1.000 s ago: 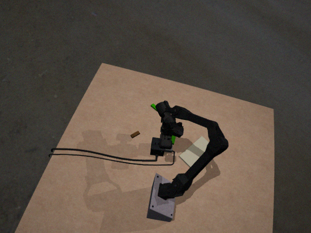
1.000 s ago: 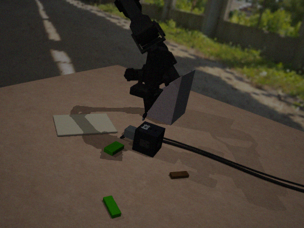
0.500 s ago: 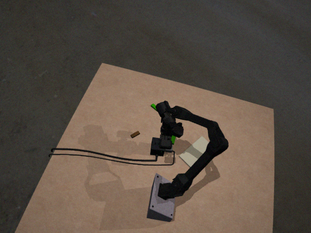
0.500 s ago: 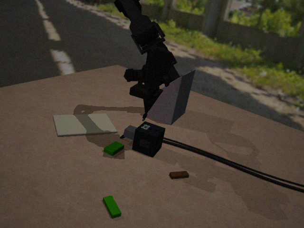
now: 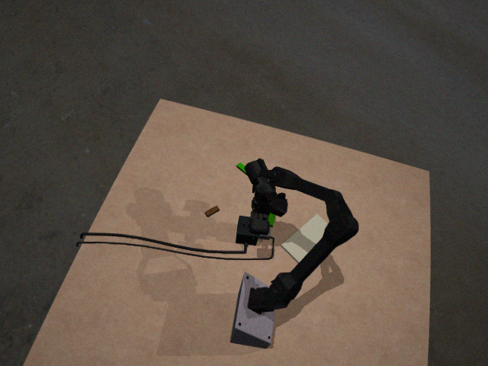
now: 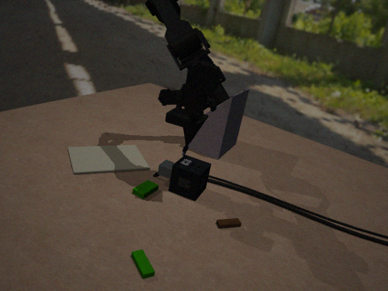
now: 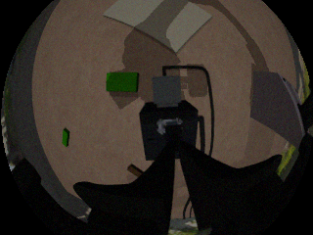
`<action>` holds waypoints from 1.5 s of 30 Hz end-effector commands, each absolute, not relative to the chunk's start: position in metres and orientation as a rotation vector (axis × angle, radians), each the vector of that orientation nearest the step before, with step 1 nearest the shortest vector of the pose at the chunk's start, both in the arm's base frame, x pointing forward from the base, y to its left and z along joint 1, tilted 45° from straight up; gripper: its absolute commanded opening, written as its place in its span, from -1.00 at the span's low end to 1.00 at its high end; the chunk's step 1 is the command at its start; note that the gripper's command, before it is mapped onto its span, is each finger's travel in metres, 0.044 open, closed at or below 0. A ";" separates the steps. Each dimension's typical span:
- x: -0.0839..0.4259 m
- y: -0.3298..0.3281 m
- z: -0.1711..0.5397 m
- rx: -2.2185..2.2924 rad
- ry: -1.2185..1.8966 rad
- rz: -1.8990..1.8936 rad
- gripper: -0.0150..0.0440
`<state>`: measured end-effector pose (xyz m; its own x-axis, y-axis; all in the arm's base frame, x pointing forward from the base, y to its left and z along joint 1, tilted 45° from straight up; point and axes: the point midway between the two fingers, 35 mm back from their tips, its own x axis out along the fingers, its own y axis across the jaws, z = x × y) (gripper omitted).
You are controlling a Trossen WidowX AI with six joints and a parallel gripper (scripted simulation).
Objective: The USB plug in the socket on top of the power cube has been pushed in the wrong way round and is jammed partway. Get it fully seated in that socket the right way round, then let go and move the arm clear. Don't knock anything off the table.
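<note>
The black power cube stands upright on the table. The pale-rimmed socket on its top shows in the exterior view; in the wrist view it is partly covered. My gripper is shut on the small dark USB plug, whose metal tip points down. The plug is out of the socket, a little above the cube's top on the robot-base side in the exterior view. Which way round it faces cannot be told. In the top view the hand hides fingertips and plug.
A grey block-shaped plug sits against the cube's side. Two black cables run to the table edge. Green blocks, a brown block and a pale flat panel lie around.
</note>
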<state>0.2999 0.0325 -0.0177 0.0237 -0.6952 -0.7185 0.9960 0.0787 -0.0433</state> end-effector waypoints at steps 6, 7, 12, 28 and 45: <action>0.300 0.033 -0.019 0.573 0.684 -1.418 -0.49; 0.300 0.033 -0.019 0.574 0.685 -1.417 -0.49; 0.300 0.033 -0.019 0.577 0.687 -1.417 -0.49; 0.300 0.032 -0.021 0.588 0.693 -1.416 -0.49; 0.301 0.031 -0.024 0.600 0.700 -1.414 -0.49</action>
